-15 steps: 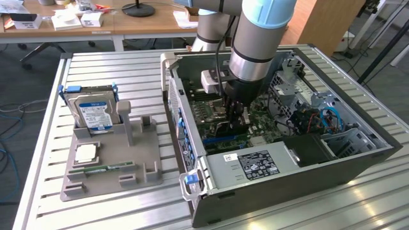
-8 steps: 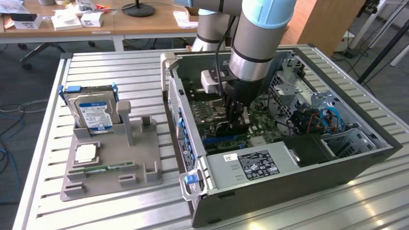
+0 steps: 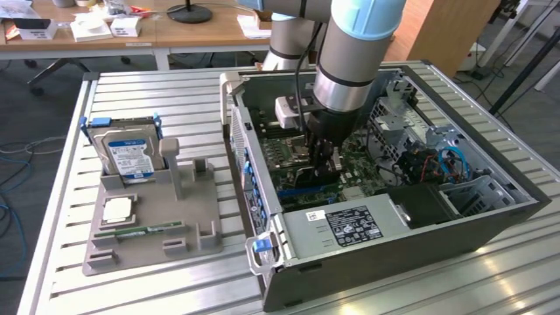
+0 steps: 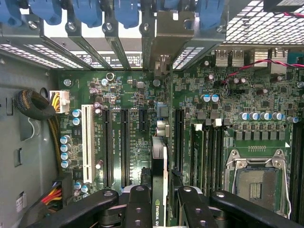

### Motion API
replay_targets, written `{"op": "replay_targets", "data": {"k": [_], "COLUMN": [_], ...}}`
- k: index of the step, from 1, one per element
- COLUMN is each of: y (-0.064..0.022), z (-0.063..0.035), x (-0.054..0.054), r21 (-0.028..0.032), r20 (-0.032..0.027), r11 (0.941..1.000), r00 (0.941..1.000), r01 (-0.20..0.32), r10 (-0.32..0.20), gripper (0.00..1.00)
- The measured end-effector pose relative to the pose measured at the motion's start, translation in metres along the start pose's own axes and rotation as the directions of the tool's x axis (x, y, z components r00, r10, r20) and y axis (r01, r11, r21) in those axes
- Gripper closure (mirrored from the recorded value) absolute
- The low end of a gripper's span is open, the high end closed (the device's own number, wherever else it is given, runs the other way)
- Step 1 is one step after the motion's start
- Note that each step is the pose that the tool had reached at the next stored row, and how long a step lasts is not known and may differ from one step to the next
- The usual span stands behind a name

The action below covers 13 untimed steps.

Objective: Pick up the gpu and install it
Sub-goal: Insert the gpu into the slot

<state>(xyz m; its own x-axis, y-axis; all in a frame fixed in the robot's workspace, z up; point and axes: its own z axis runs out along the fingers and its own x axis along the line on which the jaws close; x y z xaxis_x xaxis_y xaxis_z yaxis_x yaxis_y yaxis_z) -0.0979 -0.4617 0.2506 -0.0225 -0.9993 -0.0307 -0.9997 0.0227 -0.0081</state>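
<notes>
Driving this one remotely. Right now the tool (image 4: 161,192) is clamped on the gpu (image 4: 159,166), holding it edge-on inside the case (image 3: 376,262). The card hangs over the motherboard (image 4: 133,95) and, as far as I can judge, isn't seated. My worry is lineup: the card's edge looks just beside a long black slot (image 4: 179,137), and I can't tell if it's truly over it. If it goes down off-line, the contacts would hit board parts instead of the slot, or the card could twist in the grip. The bracket end might also snag the rear openings by the blue clips (image 4: 88,12). The wrist view gives me the slots and the card edge. The exterior view gives me how deep the arm reaches, plus the hard drive (image 3: 130,154) standing in its holder (image 3: 157,216) at 9 o'clock from the case.
</notes>
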Motion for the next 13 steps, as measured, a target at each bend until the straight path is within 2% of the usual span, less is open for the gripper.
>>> {"op": "replay_targets", "data": {"k": [13], "y": [0.0], "z": [0.0009], "x": [0.0], "r21": [0.0001], "r20": [0.0001], "r11": [1.0], "r00": [1.0], "r01": [0.0], "r10": [0.0], "gripper": [0.74]}}
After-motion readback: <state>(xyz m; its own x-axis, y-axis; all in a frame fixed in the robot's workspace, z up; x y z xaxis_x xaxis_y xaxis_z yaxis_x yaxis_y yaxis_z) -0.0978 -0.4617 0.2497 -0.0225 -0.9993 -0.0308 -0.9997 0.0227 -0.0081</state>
